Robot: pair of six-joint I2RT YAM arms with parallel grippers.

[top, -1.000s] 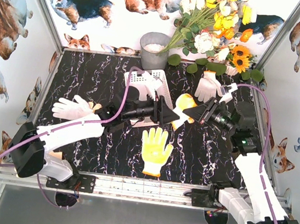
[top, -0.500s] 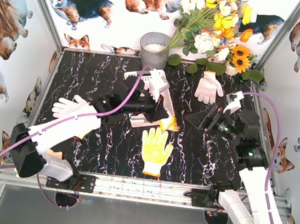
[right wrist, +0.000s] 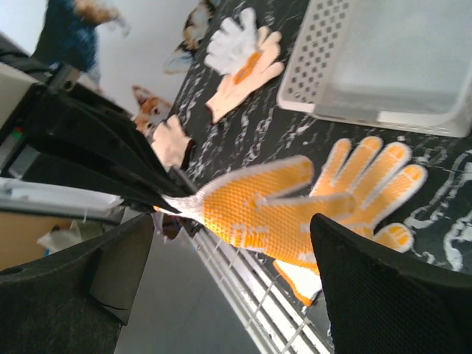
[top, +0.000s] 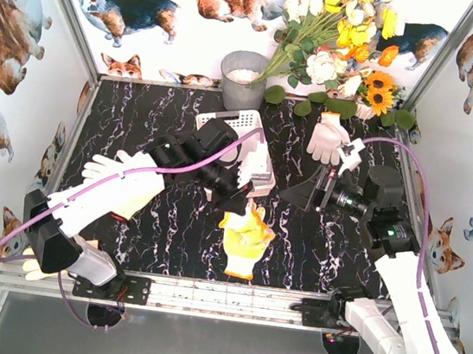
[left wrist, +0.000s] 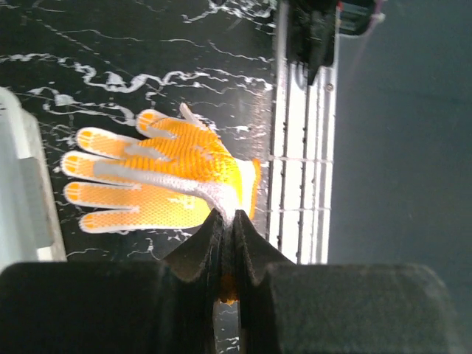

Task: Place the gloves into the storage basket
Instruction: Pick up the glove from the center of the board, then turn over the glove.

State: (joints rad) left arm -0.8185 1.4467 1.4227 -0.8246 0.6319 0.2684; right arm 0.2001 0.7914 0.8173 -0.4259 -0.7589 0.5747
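Note:
My left gripper (top: 234,207) (left wrist: 227,219) is shut on the white cuff edge of a yellow-palmed glove (top: 245,224) (left wrist: 155,177) (right wrist: 258,203), which hangs just above the table. Under it lies a second yellow glove (top: 243,261) (right wrist: 372,173), flat near the front rail. The storage basket (top: 260,164) (right wrist: 310,70) stands behind them, partly covered by my left arm. My right gripper (top: 308,195) (right wrist: 232,221) stands open to the right of the held glove, with nothing between its fingers. A white glove (top: 329,137) lies at the back right and another (top: 115,170) (right wrist: 240,44) at the left.
A round grey bucket (top: 242,77) stands at the back behind the basket, with a bunch of artificial flowers (top: 341,42) beside it. The metal front rail (top: 238,299) (left wrist: 302,147) runs along the near edge. Corgi-printed walls close in three sides.
My left gripper shut on the yellow glove and carried it from beside the basket toward the front, over the other yellow glove. My right gripper opened, let go and drew back.

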